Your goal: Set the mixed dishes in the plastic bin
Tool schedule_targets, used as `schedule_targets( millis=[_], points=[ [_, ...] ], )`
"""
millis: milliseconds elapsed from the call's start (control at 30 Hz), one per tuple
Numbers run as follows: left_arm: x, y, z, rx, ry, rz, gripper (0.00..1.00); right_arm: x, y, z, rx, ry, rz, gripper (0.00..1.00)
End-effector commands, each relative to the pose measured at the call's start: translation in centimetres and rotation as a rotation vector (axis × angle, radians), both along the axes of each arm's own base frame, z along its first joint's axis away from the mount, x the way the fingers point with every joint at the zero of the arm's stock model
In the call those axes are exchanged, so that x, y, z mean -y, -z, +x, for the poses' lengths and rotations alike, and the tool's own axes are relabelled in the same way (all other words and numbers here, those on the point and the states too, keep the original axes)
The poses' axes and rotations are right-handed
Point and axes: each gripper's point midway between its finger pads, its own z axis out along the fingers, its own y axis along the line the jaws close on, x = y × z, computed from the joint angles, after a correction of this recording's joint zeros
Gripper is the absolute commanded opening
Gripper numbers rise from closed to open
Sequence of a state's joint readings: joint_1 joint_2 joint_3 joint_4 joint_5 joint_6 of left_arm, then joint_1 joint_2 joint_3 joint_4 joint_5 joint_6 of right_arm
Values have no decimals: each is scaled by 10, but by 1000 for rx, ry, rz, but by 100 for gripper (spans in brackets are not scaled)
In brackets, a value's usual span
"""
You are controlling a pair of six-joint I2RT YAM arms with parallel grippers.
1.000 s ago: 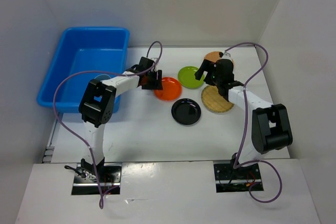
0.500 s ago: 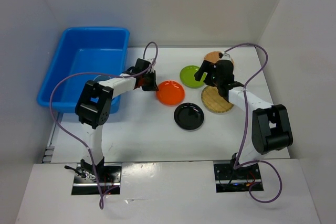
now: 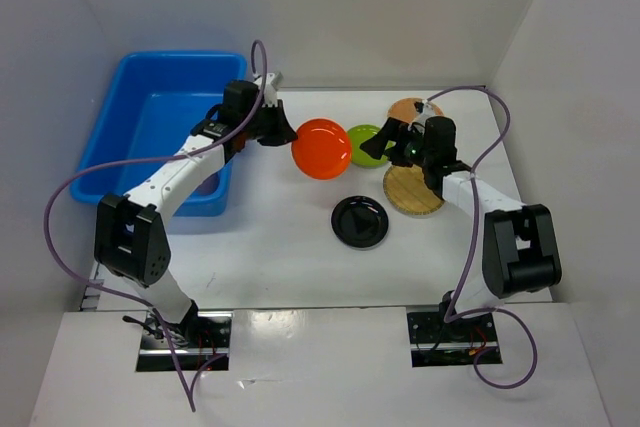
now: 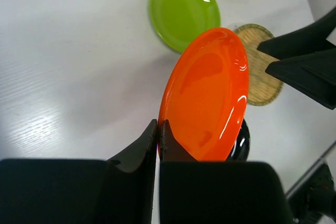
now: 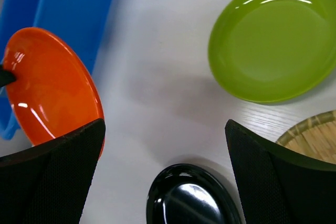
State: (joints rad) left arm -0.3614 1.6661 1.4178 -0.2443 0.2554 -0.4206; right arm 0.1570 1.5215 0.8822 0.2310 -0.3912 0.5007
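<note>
Jaws of left gripper [image 4: 159,128] pinch orange plate [image 4: 207,95], tilted.

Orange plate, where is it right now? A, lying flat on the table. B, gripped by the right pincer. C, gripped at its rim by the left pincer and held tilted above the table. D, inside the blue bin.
C: the left wrist view shows the left pincer shut on the rim of the orange plate, which is tilted above the table.
</note>
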Motion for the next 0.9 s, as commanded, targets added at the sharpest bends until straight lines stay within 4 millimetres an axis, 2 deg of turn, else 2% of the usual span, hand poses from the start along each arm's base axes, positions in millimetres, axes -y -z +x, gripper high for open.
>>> schedule_targets(
  millis=[0,67,200,533,667,700,733,833,867],
  points=[
    [7,-28,-11,39,96,-71,0,-20,-48,-15,146,-178,106,100],
    [11,-31,-14,45,122,-88,0,-17,-55,-19,169,-207,129,100],
    [11,-32,-17,44,138,-112,0,-26,-68,-35,198,-300,162,98],
    [33,-49,-31,53,285,-222,0,-40,-68,-47,193,-380,181,90],
    [36,-48,-32,44,300,-237,0,-53,-62,-49,173,-411,185,78],
    [38,-54,-31,63,310,-245,0,-53,-62,-46,173,-411,185,74],
    [39,-55,-33,62,319,-248,0,-53,-57,-45,157,-410,186,65],
    [43,-52,-33,50,327,-247,0,-59,-52,-45,143,-430,190,47],
    [43,-48,-32,41,326,-245,0,-59,-52,-45,143,-430,190,45]
  ],
)
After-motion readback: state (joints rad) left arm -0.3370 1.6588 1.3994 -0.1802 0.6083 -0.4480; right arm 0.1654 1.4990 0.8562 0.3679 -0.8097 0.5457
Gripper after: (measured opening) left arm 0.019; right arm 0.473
